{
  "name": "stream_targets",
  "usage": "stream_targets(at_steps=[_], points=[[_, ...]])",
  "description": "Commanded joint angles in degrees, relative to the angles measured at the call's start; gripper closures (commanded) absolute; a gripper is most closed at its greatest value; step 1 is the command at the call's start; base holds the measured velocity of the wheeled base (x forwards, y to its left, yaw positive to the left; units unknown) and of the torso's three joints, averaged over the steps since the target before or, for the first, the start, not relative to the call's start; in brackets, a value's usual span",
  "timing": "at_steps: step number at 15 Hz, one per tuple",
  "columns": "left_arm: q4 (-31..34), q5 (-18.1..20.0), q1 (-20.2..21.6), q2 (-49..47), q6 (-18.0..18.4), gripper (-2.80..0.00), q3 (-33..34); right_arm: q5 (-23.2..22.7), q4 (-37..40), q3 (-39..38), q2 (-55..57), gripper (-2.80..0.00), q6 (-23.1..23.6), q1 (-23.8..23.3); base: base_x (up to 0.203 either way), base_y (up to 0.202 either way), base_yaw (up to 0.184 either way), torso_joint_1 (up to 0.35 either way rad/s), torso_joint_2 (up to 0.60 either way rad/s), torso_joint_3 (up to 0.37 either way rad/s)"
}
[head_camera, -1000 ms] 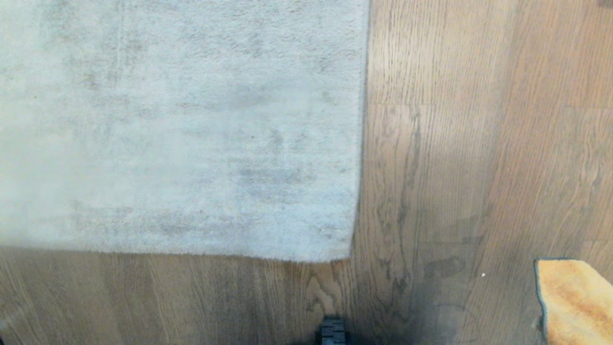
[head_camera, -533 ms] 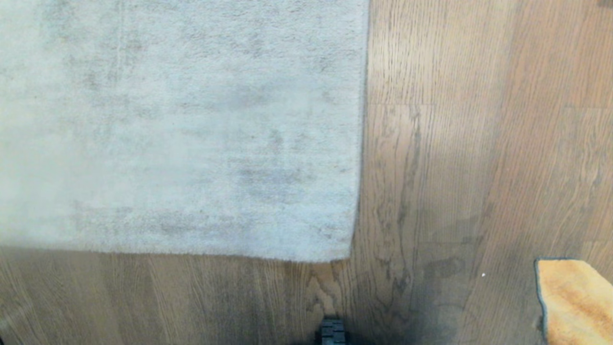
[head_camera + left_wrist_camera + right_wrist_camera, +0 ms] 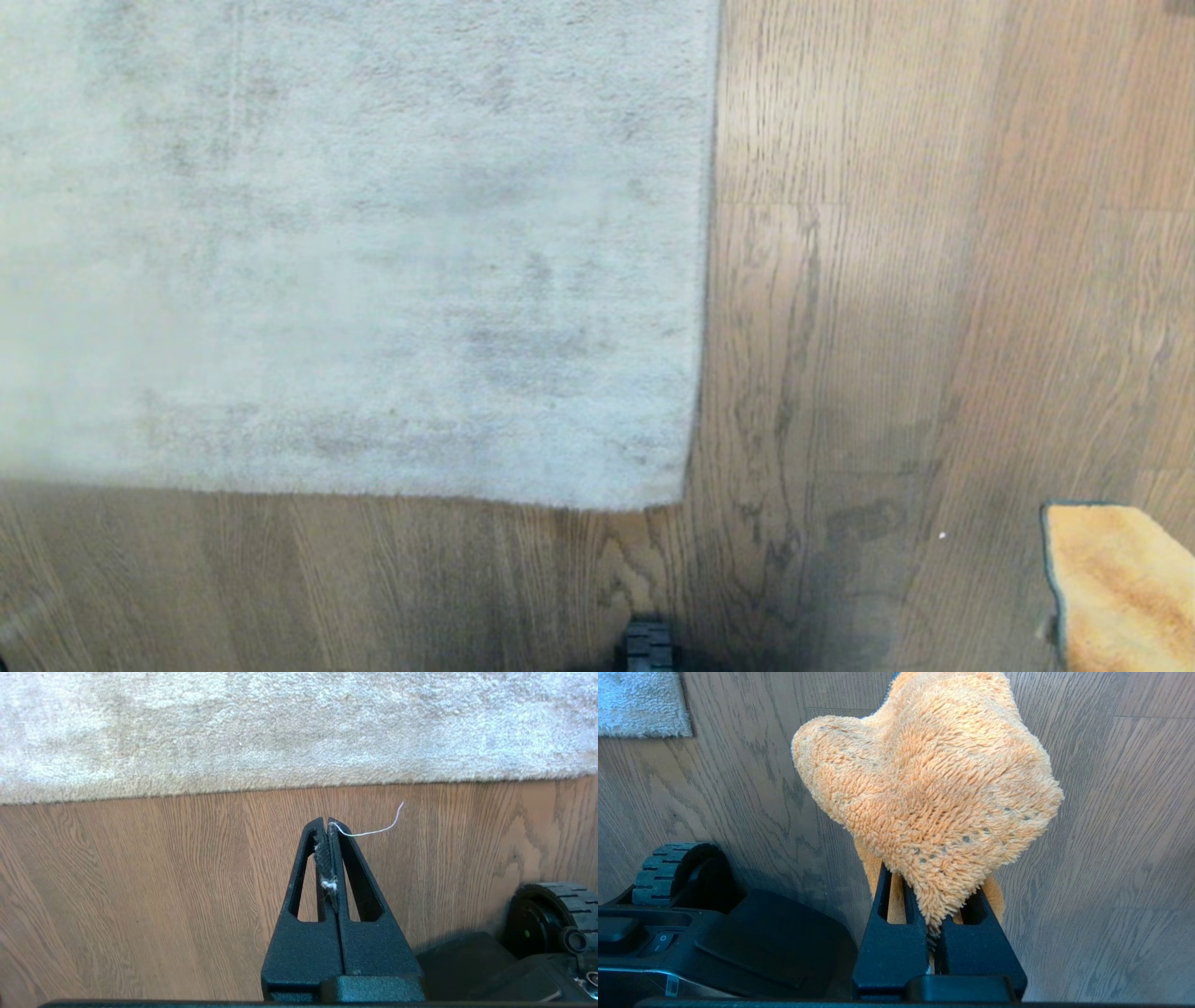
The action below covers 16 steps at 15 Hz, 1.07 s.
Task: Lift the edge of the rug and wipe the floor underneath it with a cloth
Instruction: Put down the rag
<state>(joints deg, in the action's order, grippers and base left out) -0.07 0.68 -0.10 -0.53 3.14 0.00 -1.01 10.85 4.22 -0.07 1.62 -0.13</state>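
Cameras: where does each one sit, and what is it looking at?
Head view: up high, looking down at the rug, floor and a wheel.
Left wrist view: behind the shut left gripper, facing the rug edge.
Right wrist view: behind the right gripper, holding the cloth.
All show rug and floor.

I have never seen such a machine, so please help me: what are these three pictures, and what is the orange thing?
It is a wheeled robot with two arms. One camera on its head looks down at a grey-beige rug lying flat on a wooden floor. The other two cameras sit on the wrists. The left gripper is shut and holds nothing, only a stray thread, near the rug edge. The right gripper is shut on the orange cloth, a fluffy rag for wiping.
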Motion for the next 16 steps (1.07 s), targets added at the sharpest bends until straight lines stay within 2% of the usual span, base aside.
stream_targets(at_steps=[1, 16], points=[[0.0, 0.1, 0.0, 0.5, 0.1, 0.00, 0.0, 0.0, 0.0, 0.0, 0.1, 0.00, 0.0, 0.0, 0.000, 0.000, 0.000, 0.000, 0.00, 0.000], [0.1, 0.0, -0.1, 0.5, 0.2, 0.00, 0.0, 0.0, 0.0, 0.0, 0.1, 0.00, 0.0, 0.0, 0.000, 0.000, 0.000, 0.000, 0.00, 0.000]])
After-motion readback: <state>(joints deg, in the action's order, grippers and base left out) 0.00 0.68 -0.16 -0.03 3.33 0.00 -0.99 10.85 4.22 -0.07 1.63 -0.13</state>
